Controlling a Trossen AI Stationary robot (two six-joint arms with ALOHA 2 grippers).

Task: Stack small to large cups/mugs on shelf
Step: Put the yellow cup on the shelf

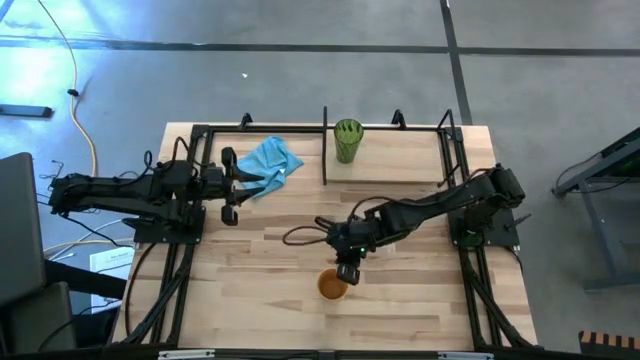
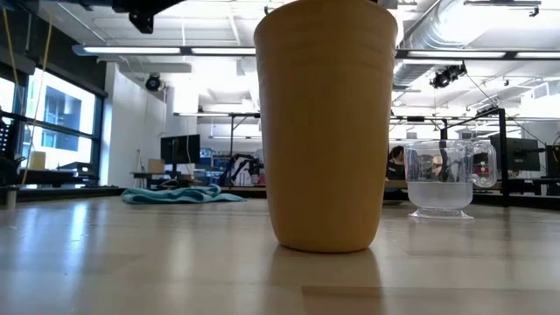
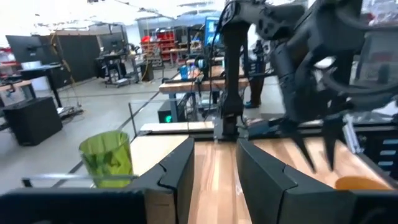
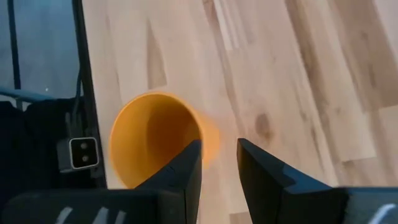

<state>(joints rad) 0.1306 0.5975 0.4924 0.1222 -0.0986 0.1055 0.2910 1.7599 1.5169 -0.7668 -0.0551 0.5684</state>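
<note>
The right gripper (image 4: 214,163) has its two dark fingers a narrow gap apart with nothing between them, poised just above the rim of the short orange cup (image 4: 152,138). Its wrist view looks down into the cup's hollow, which no other camera reveals. From overhead, the right gripper (image 1: 347,272) hangs beside the orange cup (image 1: 332,285) at the near middle of the butcher-block tabletop (image 1: 260,290).

Only the table-height view shows the tiny clear glass (image 2: 441,178), upright behind the orange cup (image 2: 325,122) and well apart from it.

The left gripper (image 3: 213,167) is also slightly parted and empty; from above it (image 1: 229,185) waits at the table's left, beside the crumpled blue cloth (image 1: 269,165). The tall green ribbed tumbler (image 1: 347,139) stands on the light wooden shelf with the black frame (image 1: 400,165), just beside its upright divider (image 1: 325,146).
</note>
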